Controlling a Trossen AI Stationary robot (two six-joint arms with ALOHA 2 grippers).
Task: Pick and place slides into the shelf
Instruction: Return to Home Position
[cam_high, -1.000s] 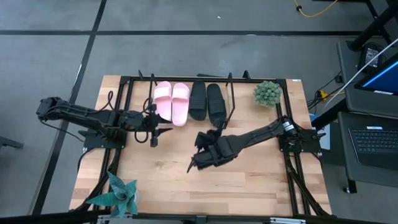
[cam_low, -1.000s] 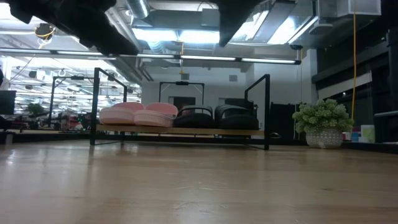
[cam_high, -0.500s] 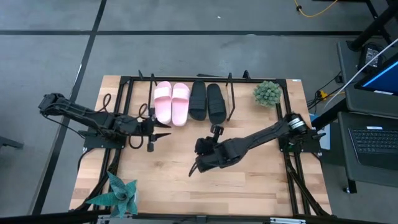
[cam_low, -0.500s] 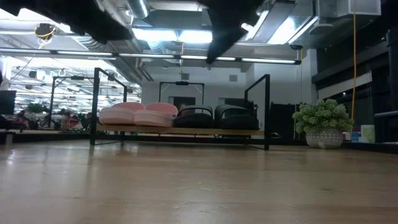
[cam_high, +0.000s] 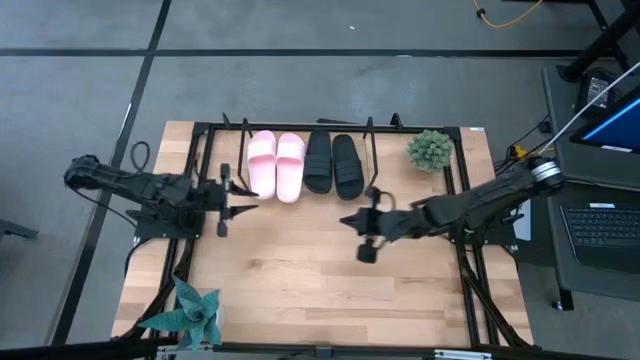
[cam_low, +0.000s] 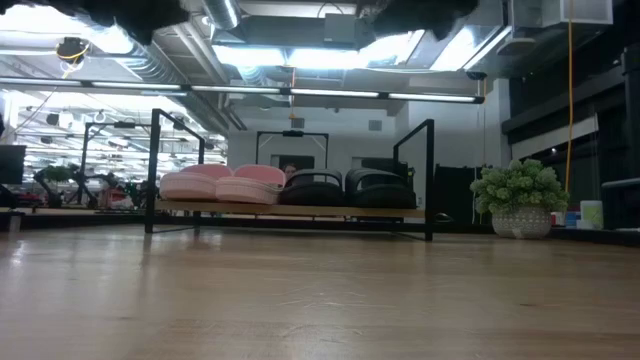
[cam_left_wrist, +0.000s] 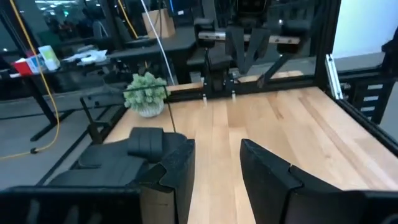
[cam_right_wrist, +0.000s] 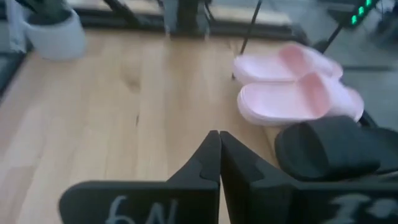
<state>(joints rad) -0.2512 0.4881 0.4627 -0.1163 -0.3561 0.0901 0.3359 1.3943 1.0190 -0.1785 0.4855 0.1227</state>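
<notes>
Two pale pink slides (cam_high: 276, 166) and two black slides (cam_high: 333, 165) lie side by side, soles down, on the shelf (cam_low: 290, 209) at the table's far side. The low view shows the pink pair (cam_low: 222, 184) and the black pair (cam_low: 346, 188) on its wooden board. My left gripper (cam_high: 250, 200) hovers open just near of the pink pair, pointing toward the table's right, with nothing between its fingers (cam_left_wrist: 177, 180). My right gripper (cam_high: 346, 220) is shut and empty above the table's middle, near of the black pair, pointing left toward the slides (cam_right_wrist: 292, 87).
A round green potted plant (cam_high: 430, 150) stands at the far right beside the shelf. A spiky teal plant (cam_high: 195, 310) stands at the near left corner. Black frame rods (cam_high: 465, 270) run along the table's sides. Bare wood (cam_high: 300, 270) lies between the arms and the near edge.
My right gripper has stayed above the table's middle, tipping up from pointing down at the wood to nearly level; it stays shut. My left gripper has drawn back toward the table's left edge and risen a little, still open. The slides have not moved.
</notes>
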